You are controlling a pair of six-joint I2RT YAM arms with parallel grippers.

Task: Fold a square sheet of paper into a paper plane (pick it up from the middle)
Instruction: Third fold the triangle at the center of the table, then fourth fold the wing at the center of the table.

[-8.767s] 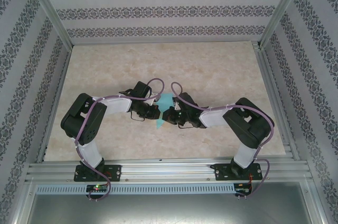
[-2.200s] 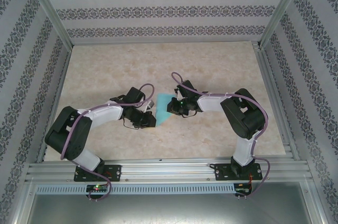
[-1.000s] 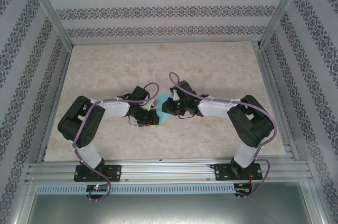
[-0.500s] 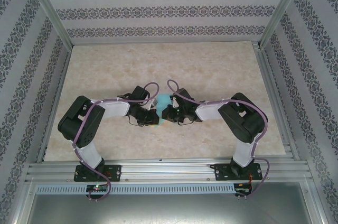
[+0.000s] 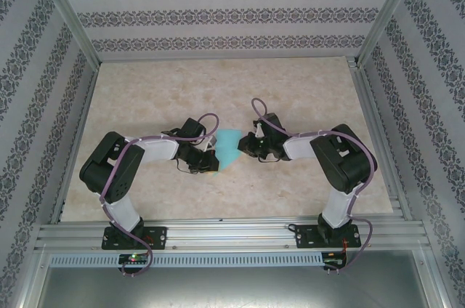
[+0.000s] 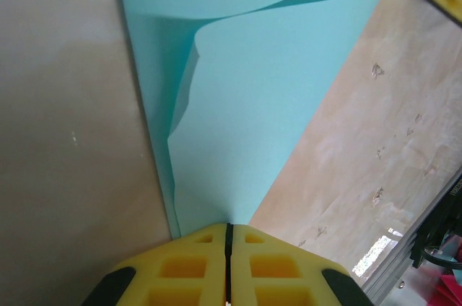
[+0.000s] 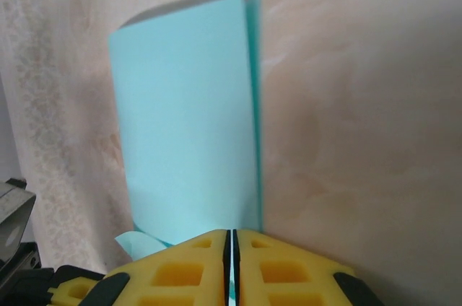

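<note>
Left wrist view: the left gripper (image 6: 229, 266) has its yellow jaws pressed together on the narrow end of the folded turquoise sheet (image 6: 274, 104), which widens toward the top of the frame. Right wrist view: the right gripper (image 7: 231, 266) is likewise closed, seemingly pinching the sheet's edge. In the top external view, the sheet sits mid-frame over the table (image 5: 305, 97) between both grippers, its long axis tilted and its tip pointing lower left.

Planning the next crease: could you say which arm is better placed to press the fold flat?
Probably the right: the right claw, shut, sits at the paper's edge, while the left claw is clamped on its narrow end.
</note>
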